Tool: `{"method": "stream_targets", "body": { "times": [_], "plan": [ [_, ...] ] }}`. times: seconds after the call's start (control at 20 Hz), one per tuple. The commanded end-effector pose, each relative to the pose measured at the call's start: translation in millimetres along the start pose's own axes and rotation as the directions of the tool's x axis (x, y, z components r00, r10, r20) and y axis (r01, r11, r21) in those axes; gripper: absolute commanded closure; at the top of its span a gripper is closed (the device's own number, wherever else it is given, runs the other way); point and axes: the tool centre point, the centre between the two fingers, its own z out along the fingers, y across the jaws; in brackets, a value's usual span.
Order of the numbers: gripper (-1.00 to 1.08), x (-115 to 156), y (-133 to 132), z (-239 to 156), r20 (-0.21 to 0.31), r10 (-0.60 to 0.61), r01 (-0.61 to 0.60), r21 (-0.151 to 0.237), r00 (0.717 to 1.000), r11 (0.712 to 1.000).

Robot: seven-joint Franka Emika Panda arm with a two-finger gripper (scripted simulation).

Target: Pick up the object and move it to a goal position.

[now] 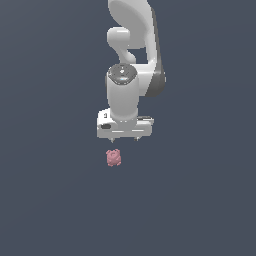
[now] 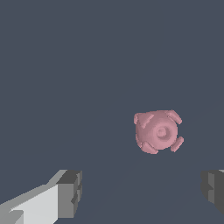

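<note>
The object [image 1: 114, 157] is a small pink, roundish lump with little knobs; it lies on the dark grey floor just below my white gripper [image 1: 124, 138] in the exterior view. In the wrist view the object [image 2: 158, 131] lies apart from both fingers, ahead of the gap between them but nearer the right finger. My gripper [image 2: 140, 192] is open and empty, with the grey pads [image 2: 71, 192] spread wide. Only the short fingertips [image 1: 137, 138] show under the hand in the exterior view.
The white arm [image 1: 135, 45] rises behind the gripper in the exterior view. The flat dark grey floor [image 1: 50, 200] spreads all around. No goal marker shows in either view.
</note>
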Motion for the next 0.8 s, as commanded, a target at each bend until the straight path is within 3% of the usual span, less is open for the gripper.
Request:
{"method": "stream_targets", "body": {
  "times": [0.0,0.4,0.75],
  "plan": [
    [-0.92,3,9,12,0.001,-0.019,0.019,0.0,1.0,1.0],
    [-0.92,14,43,56,0.001,-0.092,0.092,-0.001,0.996,0.996],
    [-0.92,16,55,71,0.001,-0.117,0.117,-0.001,0.993,0.993]
  ]
}}
